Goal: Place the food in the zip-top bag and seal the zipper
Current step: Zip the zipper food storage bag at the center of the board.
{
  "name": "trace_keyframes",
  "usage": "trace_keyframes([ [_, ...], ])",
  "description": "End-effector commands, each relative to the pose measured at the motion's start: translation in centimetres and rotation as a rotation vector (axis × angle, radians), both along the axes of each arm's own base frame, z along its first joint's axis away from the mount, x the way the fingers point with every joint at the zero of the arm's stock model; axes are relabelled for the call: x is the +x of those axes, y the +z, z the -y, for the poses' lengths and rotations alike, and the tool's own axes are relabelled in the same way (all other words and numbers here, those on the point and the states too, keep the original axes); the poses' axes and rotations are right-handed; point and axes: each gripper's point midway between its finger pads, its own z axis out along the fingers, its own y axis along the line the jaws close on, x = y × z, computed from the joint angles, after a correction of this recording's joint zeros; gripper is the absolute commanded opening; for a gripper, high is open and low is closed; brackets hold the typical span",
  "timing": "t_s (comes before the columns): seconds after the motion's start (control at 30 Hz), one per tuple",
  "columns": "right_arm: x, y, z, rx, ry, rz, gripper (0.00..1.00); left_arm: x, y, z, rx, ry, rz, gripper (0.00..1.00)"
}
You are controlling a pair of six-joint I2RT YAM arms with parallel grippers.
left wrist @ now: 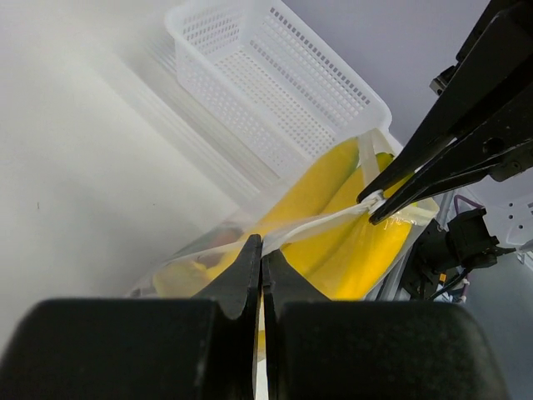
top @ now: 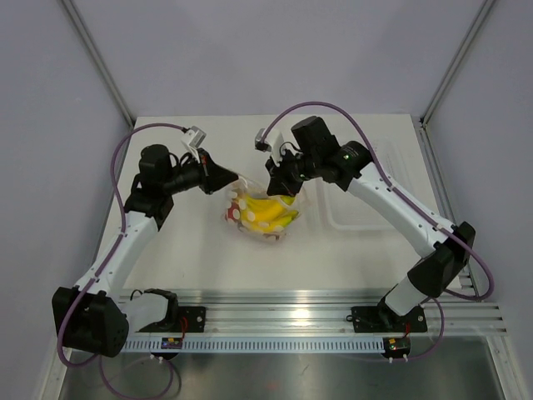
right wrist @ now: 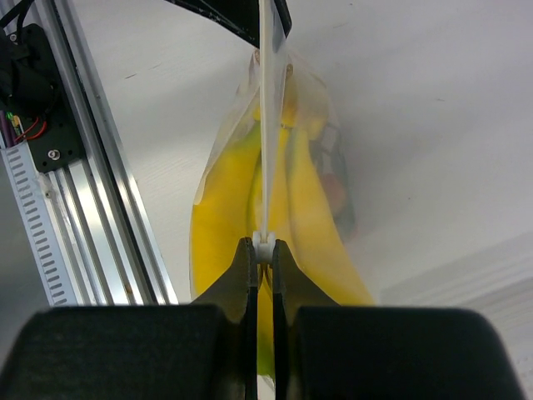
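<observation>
The zip-top bag (top: 265,223) hangs just above the table between my two grippers, its top edge stretched taut. Inside are the yellow bananas (top: 273,212) (left wrist: 350,246) (right wrist: 223,221) and a red strawberry cluster (top: 235,215) (right wrist: 337,187). My left gripper (top: 236,178) (left wrist: 261,248) is shut on the left end of the bag's top edge. My right gripper (top: 288,194) (right wrist: 264,247) is shut on a small white slider on the zipper (right wrist: 265,125) (left wrist: 325,222) at the right end. The strip runs straight from one gripper to the other.
A white perforated basket (left wrist: 275,92) stands behind the bag in the left wrist view. The basket stands at the right of the table. The aluminium rail (top: 316,304) (right wrist: 100,192) runs along the near edge.
</observation>
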Motion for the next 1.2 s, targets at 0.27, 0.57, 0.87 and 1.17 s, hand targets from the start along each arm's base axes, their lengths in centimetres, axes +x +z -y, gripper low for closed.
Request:
trace_keyframes([
  [0.27, -2.9, 0.3, 5.1, -0.071, -0.115, 0.004, 0.0, 2.8, 2.8, -2.2, -0.022, 0.119, 0.133, 0.0],
  [0.57, -3.4, 0.4, 6.3, -0.066, -0.165, 0.024, 0.0, 3.2, 2.9, -2.4, -0.032, 0.119, 0.124, 0.0],
  [0.87, -0.5, -1.2, 3.0, -0.024, -0.238, -0.067, 0.0, 2.5, 3.0, -2.1, -0.035, 0.088, 0.066, 0.0],
  [1.17, 1.3, 0.0, 2.4, 0.05, -0.277, 0.026, 0.0, -1.2, 3.3, -1.5, -0.075, 0.212, -0.153, 0.99],
])
